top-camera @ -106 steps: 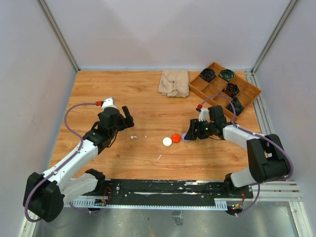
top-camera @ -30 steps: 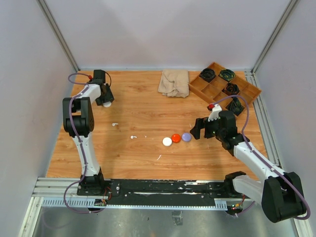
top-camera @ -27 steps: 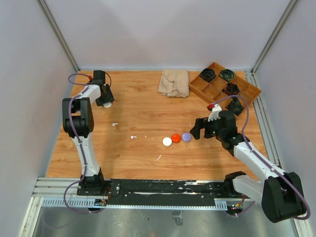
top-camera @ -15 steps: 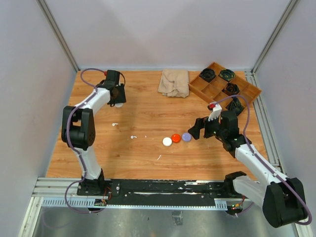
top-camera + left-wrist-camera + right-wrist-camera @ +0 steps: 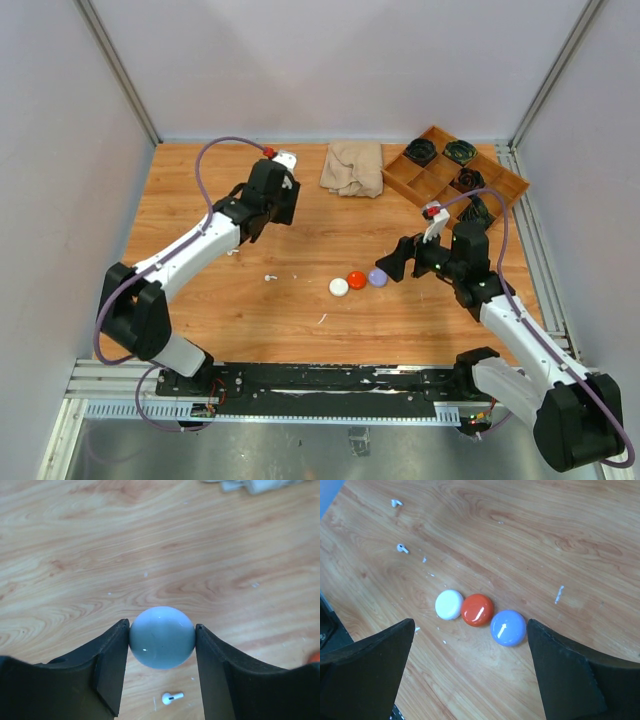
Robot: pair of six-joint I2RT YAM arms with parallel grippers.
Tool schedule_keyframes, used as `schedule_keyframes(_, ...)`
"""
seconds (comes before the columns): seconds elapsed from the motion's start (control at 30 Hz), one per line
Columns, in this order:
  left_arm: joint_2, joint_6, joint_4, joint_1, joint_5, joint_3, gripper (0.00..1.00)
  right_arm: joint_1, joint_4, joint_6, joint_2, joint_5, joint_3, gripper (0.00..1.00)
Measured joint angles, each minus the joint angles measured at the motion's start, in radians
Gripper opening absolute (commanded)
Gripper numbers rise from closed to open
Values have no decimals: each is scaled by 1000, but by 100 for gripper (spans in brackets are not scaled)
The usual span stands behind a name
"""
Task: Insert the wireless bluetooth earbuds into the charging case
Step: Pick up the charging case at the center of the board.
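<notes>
Swinging in from the far 10 o'clock corner, where it sat a second ago, the left arm is now over the back-middle of the worktop (image 5: 300,330). The left claw (image 5: 161,630) is clamped on a round blue case (image 5: 162,642), a finger on each side, lifted off the wood. So a case has been fetched and is on its way to the rest. It looks closed, so the lid likely needs opening before anything goes in. The right claw (image 5: 470,620) was down at the purple case (image 5: 508,627) 3.5 s ago. It has since backed off and hangs wide open above the row: white case (image 5: 449,604) at 9 o'clock of the red case (image 5: 477,609), which it touches, and purple at 3 o'clock, touching or nearly so. The buds (image 5: 402,548) are not picked up yet. Two lie loose on the wood, well off at 10 o'clock of the white case. The left wrist view shows one bud (image 5: 172,697) at 6 o'clock below the held case. Insertion has not started. The next step is probably setting blue down near the row.
</notes>
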Motion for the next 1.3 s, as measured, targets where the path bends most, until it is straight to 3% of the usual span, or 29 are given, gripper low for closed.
schedule_keyframes(0.27, -192, 136, 134, -190, 2, -150, 46, 1, 9, 27, 0, -67, 63, 90)
schedule_keyframes(0.67, -403, 417, 400, -359, 87, -349, 44, 16, 39, 89, -14, -157, 90, 81)
schedule_keyframes(0.9, -446, 591, 511, -464, 138, -457, 44, 63, 56, 110, -46, -170, 124, 72)
schedule_keyframes(1.3, -451, 766, 594, -550, 184, -472, 44, 220, 152, 118, -12, -159, 154, 55)
